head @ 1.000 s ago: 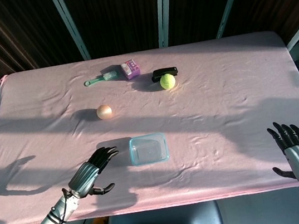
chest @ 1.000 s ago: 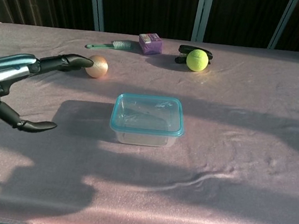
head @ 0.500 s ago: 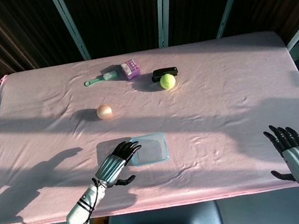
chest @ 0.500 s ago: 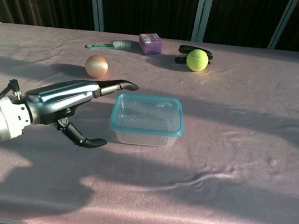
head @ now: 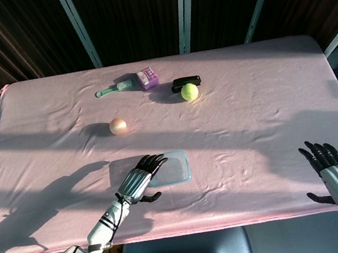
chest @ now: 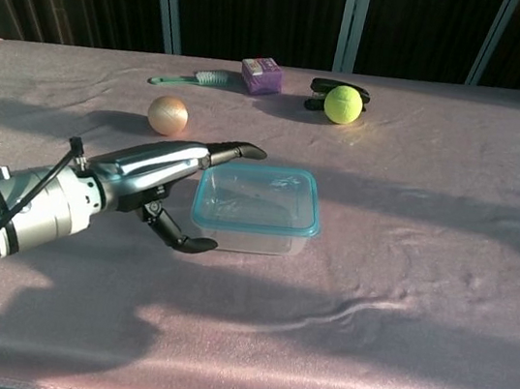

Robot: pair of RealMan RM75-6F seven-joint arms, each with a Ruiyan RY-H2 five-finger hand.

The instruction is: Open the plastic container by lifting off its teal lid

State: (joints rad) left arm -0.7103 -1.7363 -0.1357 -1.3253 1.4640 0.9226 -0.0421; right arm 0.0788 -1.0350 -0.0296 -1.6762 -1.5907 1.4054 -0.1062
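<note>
Your left hand (chest: 160, 172) is released, fingers (chest: 232, 150) stretched out flat and thumb dropped below, holding nothing. Its fingertips reach over the container's (chest: 256, 209) 9 o'clock edge; contact with the lid (head: 170, 167) cannot be told. The container sits on the bench (head: 262, 112) near its front middle, lid on. Your right hand (head: 337, 174) hangs spread and empty off the bench's 4 o'clock corner. An orange ball (chest: 167, 114) lies at 11 o'clock from the container.
</note>
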